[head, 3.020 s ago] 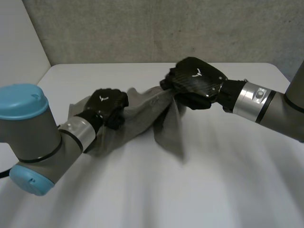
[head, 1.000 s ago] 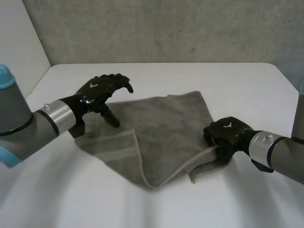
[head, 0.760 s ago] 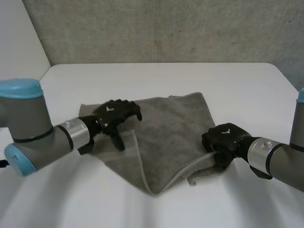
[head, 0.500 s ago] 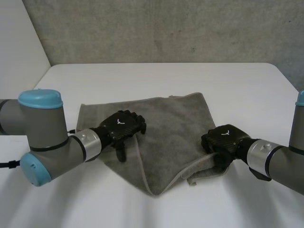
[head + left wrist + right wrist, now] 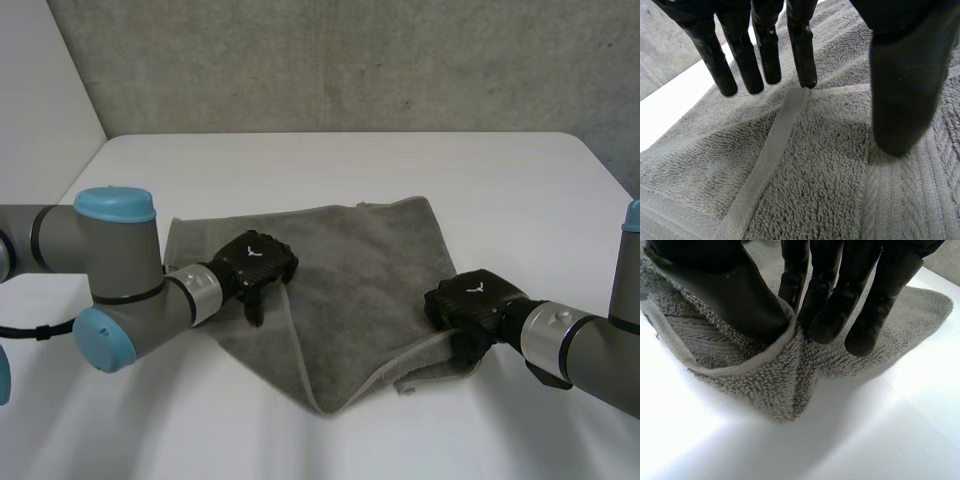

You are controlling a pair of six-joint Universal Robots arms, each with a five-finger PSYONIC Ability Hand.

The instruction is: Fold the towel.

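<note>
Fingers (image 5: 765, 50) of the left hand (image 5: 258, 268) are straight and close together. Their tips and the thumb press down on the grey towel (image 5: 370, 260) at the pale hem band (image 5: 773, 145) of a folded-over layer, near its left side. Across the cloth, the right hand (image 5: 468, 303) pinches the towel's right edge, thumb tucked inside a raised fold and fingers against its outer side. The towel lies partly folded on the white table (image 5: 330, 165), one corner pointing at the near edge. Bare tabletop lies open beyond the far hem and to both sides.
</note>
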